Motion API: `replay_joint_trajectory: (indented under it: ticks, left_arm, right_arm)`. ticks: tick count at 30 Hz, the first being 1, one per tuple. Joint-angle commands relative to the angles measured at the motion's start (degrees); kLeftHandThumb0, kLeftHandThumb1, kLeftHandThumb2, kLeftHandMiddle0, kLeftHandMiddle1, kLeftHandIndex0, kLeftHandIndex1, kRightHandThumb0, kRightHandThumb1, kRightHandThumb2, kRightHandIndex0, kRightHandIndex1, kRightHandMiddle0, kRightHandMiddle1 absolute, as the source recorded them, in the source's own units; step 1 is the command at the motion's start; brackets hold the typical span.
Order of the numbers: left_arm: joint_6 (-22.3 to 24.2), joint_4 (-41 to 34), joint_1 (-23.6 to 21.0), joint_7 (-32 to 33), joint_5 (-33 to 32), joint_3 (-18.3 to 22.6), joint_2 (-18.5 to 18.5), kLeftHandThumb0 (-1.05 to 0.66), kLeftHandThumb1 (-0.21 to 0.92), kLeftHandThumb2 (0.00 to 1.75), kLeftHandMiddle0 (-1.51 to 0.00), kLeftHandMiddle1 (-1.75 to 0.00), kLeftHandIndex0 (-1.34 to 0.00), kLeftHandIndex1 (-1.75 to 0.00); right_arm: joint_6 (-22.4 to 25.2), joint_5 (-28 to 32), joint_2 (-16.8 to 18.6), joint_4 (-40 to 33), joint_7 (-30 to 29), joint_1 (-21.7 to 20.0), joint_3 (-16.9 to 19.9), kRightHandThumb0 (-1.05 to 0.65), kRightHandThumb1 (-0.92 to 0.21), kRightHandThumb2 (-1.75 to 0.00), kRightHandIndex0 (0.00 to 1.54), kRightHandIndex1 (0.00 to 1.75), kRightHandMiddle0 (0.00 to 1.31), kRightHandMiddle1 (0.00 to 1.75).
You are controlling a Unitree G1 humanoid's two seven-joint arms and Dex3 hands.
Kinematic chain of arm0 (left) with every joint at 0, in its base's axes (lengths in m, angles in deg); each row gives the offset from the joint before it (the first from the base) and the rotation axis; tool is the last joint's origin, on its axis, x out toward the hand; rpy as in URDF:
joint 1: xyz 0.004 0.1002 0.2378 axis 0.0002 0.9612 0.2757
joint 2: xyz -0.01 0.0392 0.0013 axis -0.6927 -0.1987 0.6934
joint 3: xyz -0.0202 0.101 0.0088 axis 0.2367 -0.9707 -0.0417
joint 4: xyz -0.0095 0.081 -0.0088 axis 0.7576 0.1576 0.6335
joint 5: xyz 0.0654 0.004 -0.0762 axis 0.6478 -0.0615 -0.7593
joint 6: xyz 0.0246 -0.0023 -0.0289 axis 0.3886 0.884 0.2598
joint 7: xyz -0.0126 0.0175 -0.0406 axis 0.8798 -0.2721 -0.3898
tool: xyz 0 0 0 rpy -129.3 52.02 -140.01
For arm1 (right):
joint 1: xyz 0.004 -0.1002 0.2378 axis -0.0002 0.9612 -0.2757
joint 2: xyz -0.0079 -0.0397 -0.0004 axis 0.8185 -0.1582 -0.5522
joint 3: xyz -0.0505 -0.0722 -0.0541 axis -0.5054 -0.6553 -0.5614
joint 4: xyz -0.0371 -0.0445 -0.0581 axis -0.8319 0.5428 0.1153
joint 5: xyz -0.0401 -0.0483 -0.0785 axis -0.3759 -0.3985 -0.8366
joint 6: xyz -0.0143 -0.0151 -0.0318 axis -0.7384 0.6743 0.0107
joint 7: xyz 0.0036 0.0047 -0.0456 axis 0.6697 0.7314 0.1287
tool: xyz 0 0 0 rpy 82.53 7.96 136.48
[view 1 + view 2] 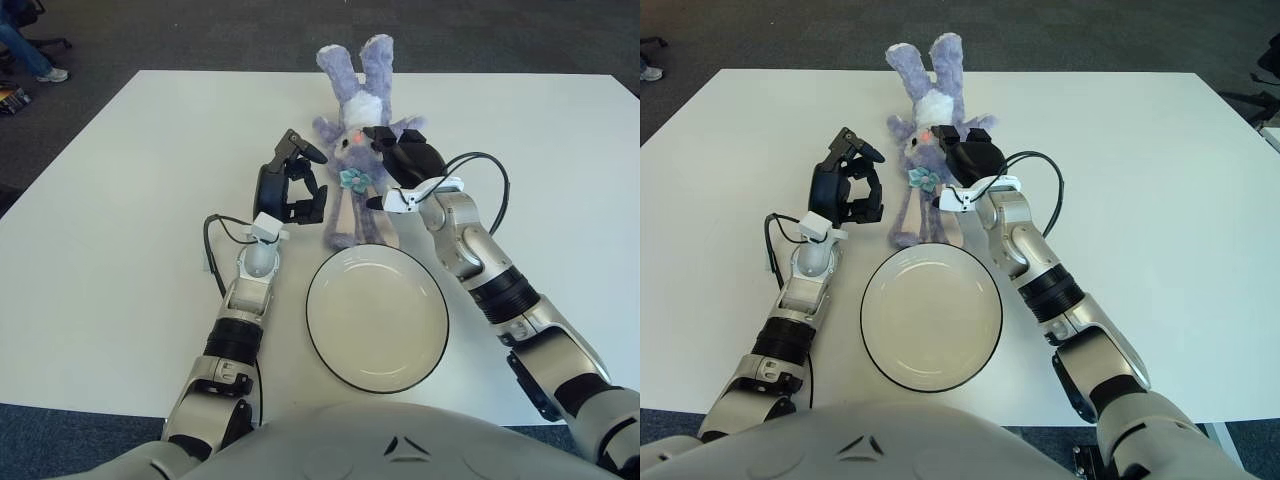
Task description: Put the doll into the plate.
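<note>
A purple plush bunny doll (352,150) lies lengthwise on the white table (120,220), its two long beige-lined parts reaching toward the plate. The white plate (312,300) with a dark rim sits just in front of it, with nothing on it. My right hand (392,150) is on the doll's right side by its face, fingers spread over the plush and not closed around it. My left hand (290,185) is raised just left of the doll, fingers loosely bent and holding nothing, a small gap from the plush.
Black cables loop from both wrists (495,185). The table's far edge runs right behind the doll's upper end. Dark carpet surrounds the table, with a person's shoe (50,73) and chair base at the far left.
</note>
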Motion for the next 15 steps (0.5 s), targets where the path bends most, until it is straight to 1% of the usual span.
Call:
replay_joint_trajectory:
  ticks: [1,2,4,8,10,11,12,14,15]
  left_arm:
    - [0.74,3.56,6.81,0.26,-0.28,-0.11,-0.18,-0.42,0.51,1.07,-1.04,-1.75,-0.46,-1.75]
    - [0.8,3.51,6.83,0.22,-0.33,-0.11,-0.17,-0.42,0.51,1.07,-1.04,-1.75,-0.46,-1.75]
    - [0.97,3.39,6.87,0.16,-0.41,-0.11,-0.16,-0.42,0.51,1.07,-1.04,-1.75,-0.46,-1.75]
    - [1.24,3.08,7.04,0.16,-0.33,-0.12,-0.19,-0.42,0.52,1.06,-1.03,-1.75,-0.46,-1.75]
    - [1.42,2.8,7.22,0.26,-0.13,-0.15,-0.23,-0.42,0.52,1.06,-1.04,-1.75,-0.45,-1.75]
    - [1.6,2.7,7.27,0.35,0.11,-0.16,-0.32,-0.42,0.52,1.06,-1.05,-1.75,-0.45,-1.75]
    - [1.78,2.65,7.27,0.42,0.34,-0.17,-0.41,-0.42,0.52,1.06,-1.05,-1.75,-0.45,-1.75]
    - [2.0,2.56,7.29,0.48,0.56,-0.19,-0.51,-0.42,0.52,1.06,-1.06,-1.75,-0.45,-1.75]
    - [2.13,2.42,7.35,0.4,0.53,-0.17,-0.59,-0.42,0.52,1.06,-1.06,-1.75,-0.45,-1.75]
  right_arm:
    - [-4.22,1.58,-2.81,-1.3,0.75,1.09,1.02,-0.37,-0.26,-1.01,0.0,0.81,0.0,0.31]
    - [-5.27,1.85,-3.37,-1.5,0.81,1.29,1.24,-0.35,-0.25,-1.02,0.0,0.74,0.0,0.3]
    - [-7.62,2.46,-4.69,-1.98,0.96,1.76,1.67,-0.32,-0.23,-1.05,0.0,0.65,0.0,0.29]
    - [-11.01,3.49,-7.35,-3.95,1.81,3.41,2.76,-0.25,-0.19,-1.1,0.01,0.52,0.0,0.28]
    - [-12.23,3.89,-8.71,-5.61,2.43,4.77,3.61,-0.22,-0.19,-1.12,0.01,0.48,0.0,0.29]
    - [-13.29,4.16,-10.0,-6.43,2.74,5.67,4.24,-0.2,-0.19,-1.13,0.01,0.42,0.0,0.34]
    - [-14.48,4.34,-11.19,-6.68,2.69,6.38,4.76,-0.2,-0.2,-1.13,0.01,0.39,0.0,0.33]
    - [-15.86,4.49,-12.3,-6.77,2.63,7.08,5.4,-0.21,-0.22,-1.13,0.0,0.3,0.0,0.33]
    - [-16.35,4.48,-12.35,-6.63,2.34,7.18,5.58,-0.21,-0.22,-1.13,0.0,0.28,0.0,0.32]
